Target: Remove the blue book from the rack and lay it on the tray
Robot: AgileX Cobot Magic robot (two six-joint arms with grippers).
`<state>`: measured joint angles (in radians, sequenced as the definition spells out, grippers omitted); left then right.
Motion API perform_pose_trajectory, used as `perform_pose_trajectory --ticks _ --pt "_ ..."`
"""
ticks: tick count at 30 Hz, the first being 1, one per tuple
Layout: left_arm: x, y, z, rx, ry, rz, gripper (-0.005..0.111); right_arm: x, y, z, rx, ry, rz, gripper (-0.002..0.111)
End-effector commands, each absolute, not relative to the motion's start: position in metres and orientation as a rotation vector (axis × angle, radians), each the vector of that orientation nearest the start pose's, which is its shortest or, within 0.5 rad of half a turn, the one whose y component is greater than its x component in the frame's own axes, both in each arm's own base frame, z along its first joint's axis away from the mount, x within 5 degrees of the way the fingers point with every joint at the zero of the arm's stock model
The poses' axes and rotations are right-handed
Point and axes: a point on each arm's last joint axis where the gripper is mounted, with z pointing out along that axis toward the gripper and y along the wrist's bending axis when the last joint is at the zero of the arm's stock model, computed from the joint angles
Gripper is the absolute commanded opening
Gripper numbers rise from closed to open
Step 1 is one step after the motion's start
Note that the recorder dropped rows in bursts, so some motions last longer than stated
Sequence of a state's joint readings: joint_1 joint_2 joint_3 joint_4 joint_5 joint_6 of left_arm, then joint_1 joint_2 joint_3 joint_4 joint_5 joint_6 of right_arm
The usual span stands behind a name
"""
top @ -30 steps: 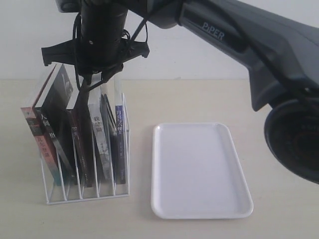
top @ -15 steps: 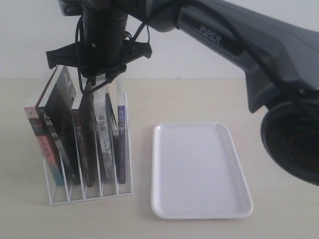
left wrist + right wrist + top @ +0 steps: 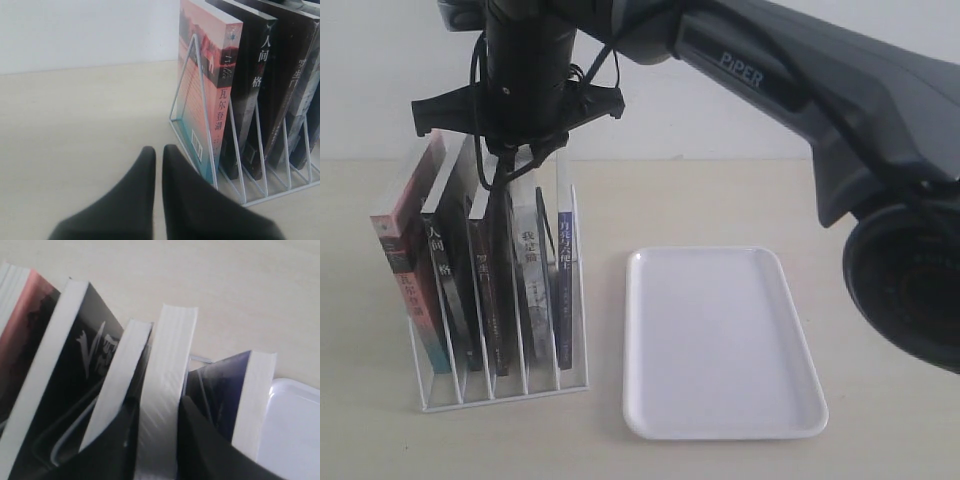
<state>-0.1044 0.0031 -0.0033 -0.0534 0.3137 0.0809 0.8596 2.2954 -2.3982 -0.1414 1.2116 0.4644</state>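
Fingers (image 3: 205,450) of the right gripper (image 3: 157,412) straddle the top page edge of the thick grey-spined book (image 3: 167,365). They press on it from both sides. Compared with one second ago, the books in the white wire rack (image 3: 505,393) stand closer to upright; earlier they leaned strongly toward the rack's pink-book end. The rack's near corner has also shifted slightly toward the plain white rectangular plastic tray (image 3: 720,340), which has not moved. The thin blue book with the narrow blue spine (image 3: 563,290) stands upright in the rack's last slot, at the end nearest the tray. It lies just outside the fingers, beside the finger that sits between it and the grey-spined book, and is not between them. The left gripper (image 3: 159,150) has its fingers pressed almost together, holding nothing. It hangs over the pale table (image 3: 75,125) near the rack's opposite end, beside the pink-spined book (image 3: 220,100).
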Motion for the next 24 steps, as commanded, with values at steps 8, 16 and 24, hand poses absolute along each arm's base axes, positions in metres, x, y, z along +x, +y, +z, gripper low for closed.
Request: perform_pose_trajectory --ticks 8,16,24 --pt "0.054 -0.007 0.185 0.124 1.794 -0.07 0.005 0.326 0.36 0.347 -0.438 2.497 0.377 0.0" --pt "0.054 -0.007 0.185 0.124 1.794 -0.07 0.005 0.312 0.352 0.378 -0.395 2.407 0.351 0.0" --pt "0.054 -0.007 0.185 0.124 1.794 -0.07 0.005 0.305 0.35 0.39 -0.387 2.374 0.348 0.0"
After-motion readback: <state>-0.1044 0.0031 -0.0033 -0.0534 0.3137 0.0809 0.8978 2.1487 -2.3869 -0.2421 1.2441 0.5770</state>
